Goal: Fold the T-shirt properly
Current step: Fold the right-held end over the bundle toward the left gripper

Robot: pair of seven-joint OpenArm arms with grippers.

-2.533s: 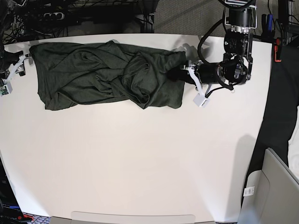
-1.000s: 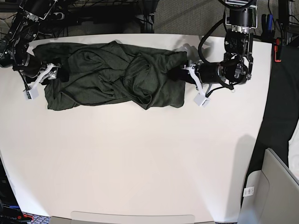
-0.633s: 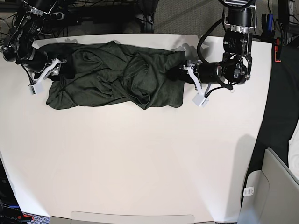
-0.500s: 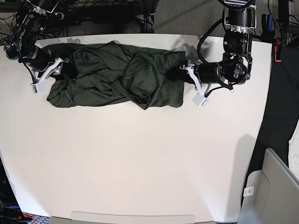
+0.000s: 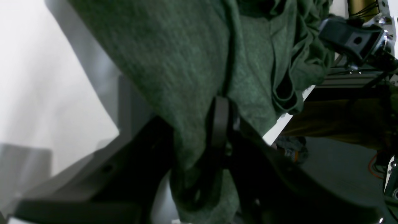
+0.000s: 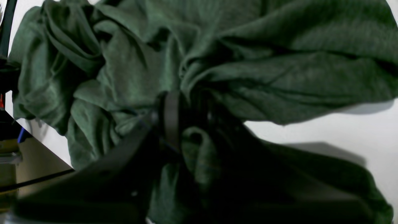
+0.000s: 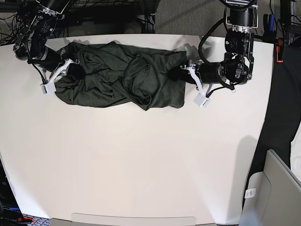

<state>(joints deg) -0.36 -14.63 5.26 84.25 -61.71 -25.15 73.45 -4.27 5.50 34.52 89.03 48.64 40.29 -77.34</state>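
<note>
The dark olive-green T-shirt (image 7: pixel 117 80) lies crumpled in a long band across the far part of the white table (image 7: pixel 141 155). My left gripper (image 7: pixel 184 73) is at the shirt's right end in the base view, shut on a fold of fabric. The left wrist view shows cloth (image 5: pixel 192 71) pinched beside a dark finger (image 5: pixel 219 124). My right gripper (image 7: pixel 70 70) is at the shirt's left end. There the right wrist view shows fabric (image 6: pixel 248 71) bunched tightly against a dark finger (image 6: pixel 171 118), so it is closing on the shirt.
Cables and dark frame parts (image 7: pixel 108 14) run behind the table's far edge. A grey object (image 7: pixel 277 188) stands off the table at the lower right. A red item (image 7: pixel 279 49) sits by the right edge.
My right arm came in from the left and is closing on the shirt's left end. That end has bunched up and shifted rightward. My left arm has stayed put.
</note>
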